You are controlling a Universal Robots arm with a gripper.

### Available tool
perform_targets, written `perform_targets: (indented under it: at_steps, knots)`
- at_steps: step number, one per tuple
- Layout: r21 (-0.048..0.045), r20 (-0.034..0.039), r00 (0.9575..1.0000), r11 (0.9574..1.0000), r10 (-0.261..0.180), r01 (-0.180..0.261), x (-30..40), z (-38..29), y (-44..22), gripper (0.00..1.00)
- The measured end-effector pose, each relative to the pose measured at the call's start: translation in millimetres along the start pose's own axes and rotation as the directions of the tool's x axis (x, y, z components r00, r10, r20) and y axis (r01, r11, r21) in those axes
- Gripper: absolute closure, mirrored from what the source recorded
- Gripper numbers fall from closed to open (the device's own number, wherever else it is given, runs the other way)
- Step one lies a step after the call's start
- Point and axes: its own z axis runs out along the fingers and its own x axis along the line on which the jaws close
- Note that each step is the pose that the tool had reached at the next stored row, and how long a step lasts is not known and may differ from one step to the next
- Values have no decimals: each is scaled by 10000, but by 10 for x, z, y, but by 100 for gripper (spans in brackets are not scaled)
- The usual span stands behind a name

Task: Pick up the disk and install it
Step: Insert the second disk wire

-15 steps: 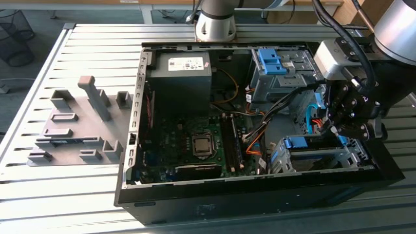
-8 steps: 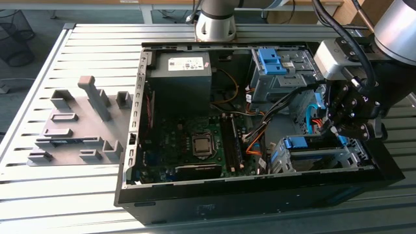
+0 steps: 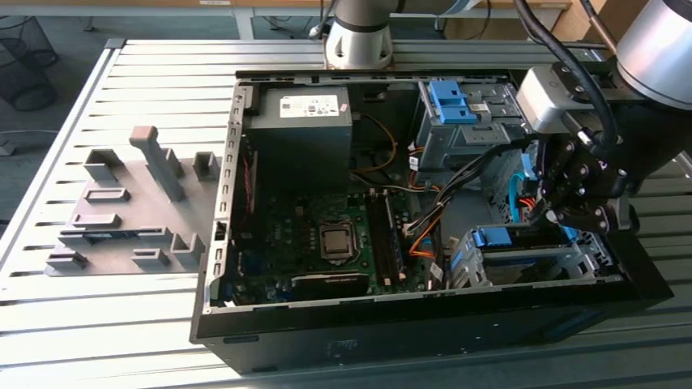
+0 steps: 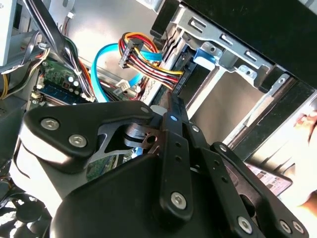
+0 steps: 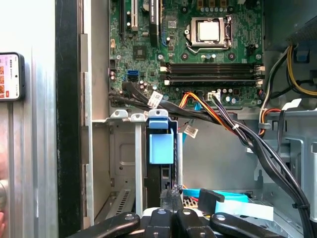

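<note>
Closest in, the gripper [image 5: 171, 192] has its black fingers pressed together into one narrow tip with nothing visible between them, right down at the near end of the disk [image 5: 159, 173]. The disk sits in the drive cage [image 5: 124, 148] at the case's front corner, standing on its thin edge. Its long axis runs from the fingertips away toward the motherboard [image 5: 198, 59], and the blue bracket tab [image 5: 161, 144] leads on that far end. In the second wrist view the closed fingers [image 4: 174, 111] point straight at the cage rails [image 4: 233, 54], with the blue tab [image 4: 205, 52] just beyond them. From the exterior view, the arm reaches down over the case's wall on the exterior view's right, wrist bent, gripper [image 3: 557, 219] low inside and just above the blue-framed disk [image 3: 508, 237]. It's crowded here: a bundle of black, orange and yellow cables [image 5: 218, 116] sweeps across just past the tab, and a light blue data cable [image 4: 106, 64] loops beside the fingers. Farther on sits the processor socket [image 5: 208, 30]. Beyond that are the grey power supply box [image 3: 301, 121] and a second cage holding a bare blue bracket [image 3: 449, 99]. Outside the case [image 3: 378, 340], on the exterior view's left, a grey fixture tray [image 3: 130, 203] rests on the slatted table [image 3: 65, 324].
</note>
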Motion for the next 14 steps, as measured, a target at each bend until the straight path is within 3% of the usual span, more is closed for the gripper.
perform_targets:
  at_steps: [3,10,14]
  knots:
    - [6,0,10000,10000,-1,1,-1,-57,1,89]
    - [24,-2,10000,10000,1,-1,-2,-358,5,89]
    - [40,-1,10000,10000,1,-1,-7,-398,32,89]
